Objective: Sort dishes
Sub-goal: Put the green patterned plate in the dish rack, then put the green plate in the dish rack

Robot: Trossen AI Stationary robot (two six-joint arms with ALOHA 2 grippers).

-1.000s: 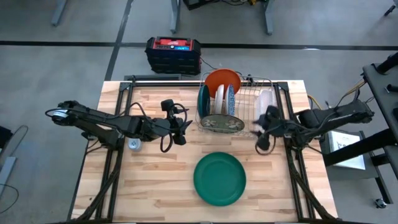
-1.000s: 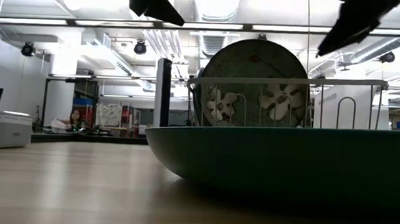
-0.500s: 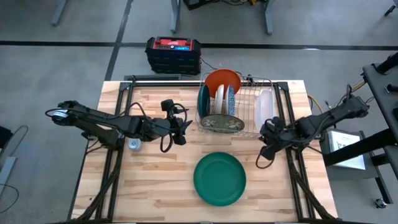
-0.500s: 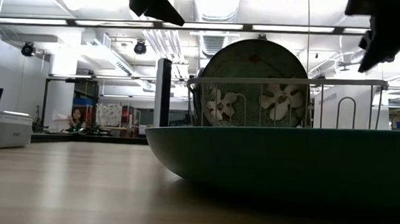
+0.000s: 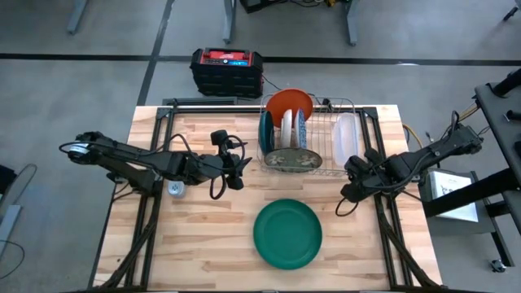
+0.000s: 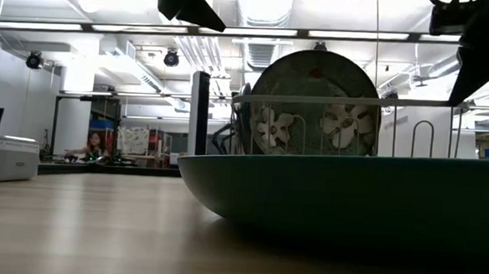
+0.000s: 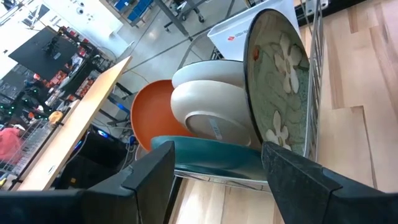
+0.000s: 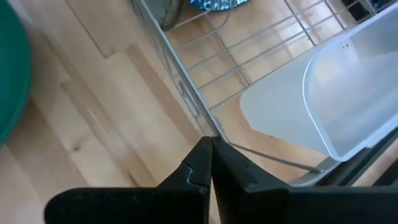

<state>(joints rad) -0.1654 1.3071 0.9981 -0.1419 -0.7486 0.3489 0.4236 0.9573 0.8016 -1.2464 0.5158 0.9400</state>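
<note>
Dishes point(image 5: 286, 134) upright in wire rack point(image 5: 326, 146), green plate point(image 5: 286, 233) on table, right gripper point(image 5: 351, 193) closed (empty), left gripper point(image 5: 242, 172) open.

Our two arms are dark, nearly black, built of slim jointed segments. Black cables loop loosely around the left arm's wrist, just behind the left gripper point(image 5: 241, 169); a silvery round fitting caps its far joint. The right gripper point(image 5: 345, 196) ends in smooth, matte black fingers point(image 8: 239, 177), angular and wedge-shaped, tapering toward their tips.
</note>
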